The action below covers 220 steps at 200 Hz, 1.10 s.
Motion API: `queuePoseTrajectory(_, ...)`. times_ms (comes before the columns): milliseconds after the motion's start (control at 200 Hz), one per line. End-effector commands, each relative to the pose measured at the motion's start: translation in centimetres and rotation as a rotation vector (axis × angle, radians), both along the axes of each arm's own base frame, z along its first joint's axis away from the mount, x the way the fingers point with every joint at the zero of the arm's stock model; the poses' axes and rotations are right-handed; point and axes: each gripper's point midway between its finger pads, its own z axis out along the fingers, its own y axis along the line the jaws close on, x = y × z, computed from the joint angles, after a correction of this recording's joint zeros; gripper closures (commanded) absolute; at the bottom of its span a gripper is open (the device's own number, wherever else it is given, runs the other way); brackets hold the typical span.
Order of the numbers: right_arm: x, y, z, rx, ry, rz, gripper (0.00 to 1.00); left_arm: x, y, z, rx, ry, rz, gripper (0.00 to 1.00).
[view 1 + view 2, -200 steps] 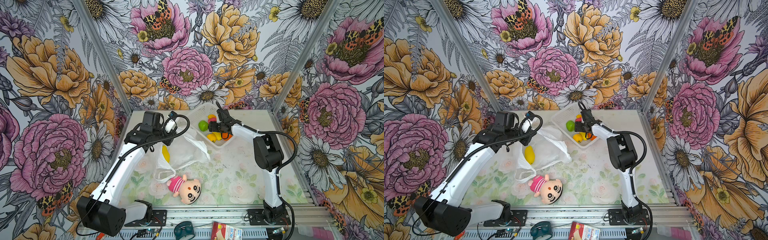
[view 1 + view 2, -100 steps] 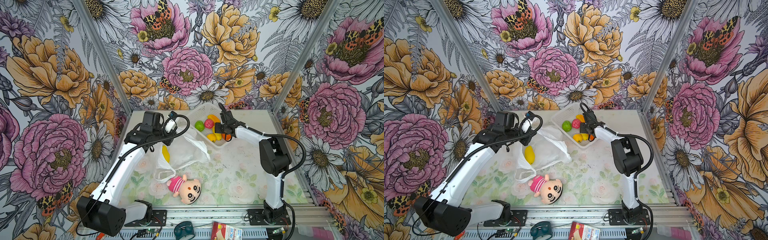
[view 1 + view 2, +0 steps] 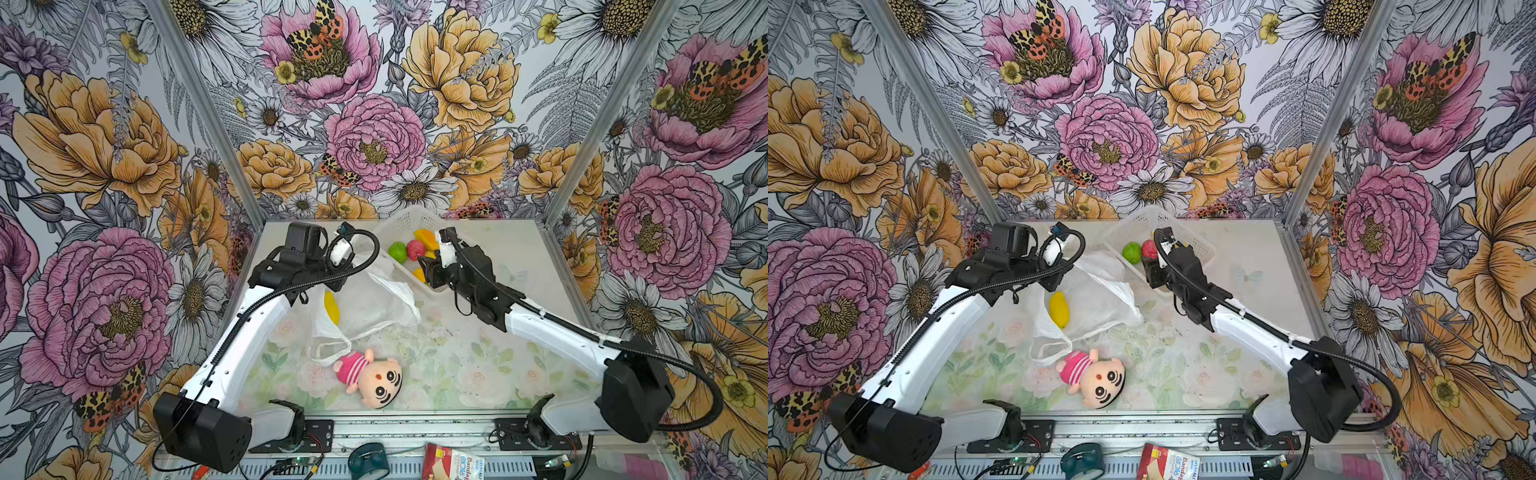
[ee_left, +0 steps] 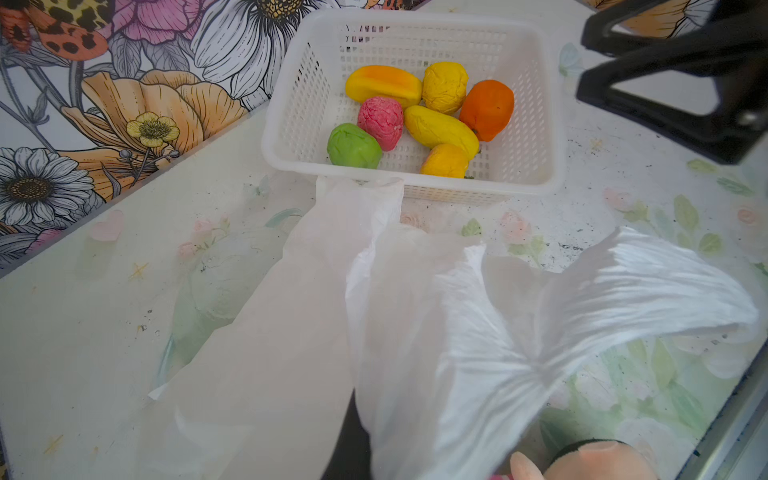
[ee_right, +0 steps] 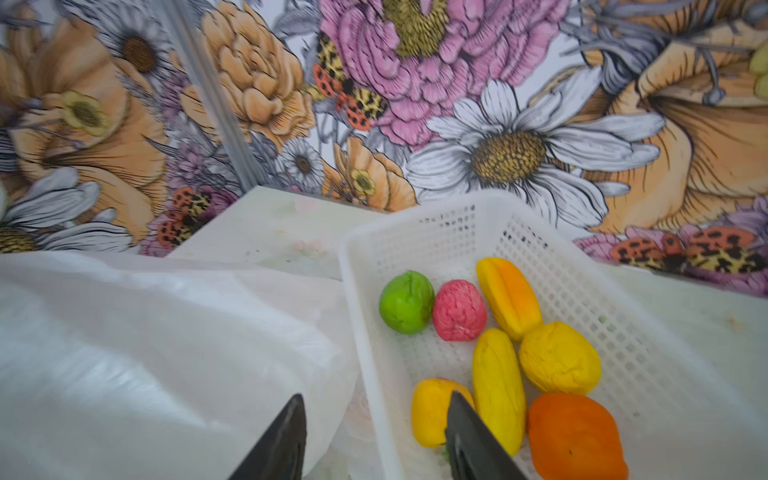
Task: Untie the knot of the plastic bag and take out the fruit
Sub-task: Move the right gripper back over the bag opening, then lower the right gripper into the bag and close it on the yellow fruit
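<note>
Plastic bag (image 3: 374, 299), thin, crinkly and translucent white, sprawls on the floral table (image 3: 478, 365) between the arms. Its pleats gather toward the left gripper (image 3: 316, 286), whose fingertips are buried under the film in the left wrist view but pinch a bunch of it. One smooth, elongated yellow fruit (image 3: 331, 306) lies in the bag's mouth, partly veiled. Seven more pieces of fruit (image 4: 440, 131), glossy and dimpled, sit in the rigid perforated basket (image 4: 291, 104). The right gripper (image 5: 376, 399) hangs over the basket's near rim, its dark tapered fingers (image 5: 282, 440) spread and empty, their bases cut off. A plush doll (image 3: 370, 376) lies just beside a loose loop handle (image 3: 328, 353).
</note>
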Motion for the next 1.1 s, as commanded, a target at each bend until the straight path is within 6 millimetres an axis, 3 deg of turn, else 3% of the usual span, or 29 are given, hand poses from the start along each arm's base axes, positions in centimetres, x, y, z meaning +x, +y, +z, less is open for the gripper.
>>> queuePoseTrajectory(0,-3.8,1.2,5.0,0.053,-0.258,0.110,0.45,0.1,0.1,0.2,-0.005,-0.005,0.007,1.00)
queuePoseTrajectory(170,-11.1,4.3,6.4,0.033,-0.461,0.314,0.45,0.1,0.1,0.3,-0.005,-0.007,0.007,1.00)
queuePoseTrajectory(260,-13.8,6.7,5.3,-0.062,-0.550,0.384,0.43,0.1,0.0,0.2,-0.003,-0.005,0.006,1.00)
queuePoseTrajectory(365,-15.2,9.8,3.1,-0.196,-0.598,0.435,0.43,0.1,0.1,0.2,-0.003,-0.007,0.007,1.00)
queuePoseTrajectory(620,-13.3,15.2,-3.1,-0.483,-0.599,0.422,0.45,0.1,0.1,0.2,-0.005,-0.006,0.007,1.00)
queuePoseTrajectory(941,-8.9,18.1,-9.9,-0.634,-0.526,0.391,0.49,0.1,0.0,0.2,-0.005,-0.005,0.005,1.00)
queuePoseTrajectory(1096,-7.8,19.0,-11.2,-0.574,-0.446,0.443,0.50,0.1,0.0,0.2,-0.005,-0.004,0.004,1.00)
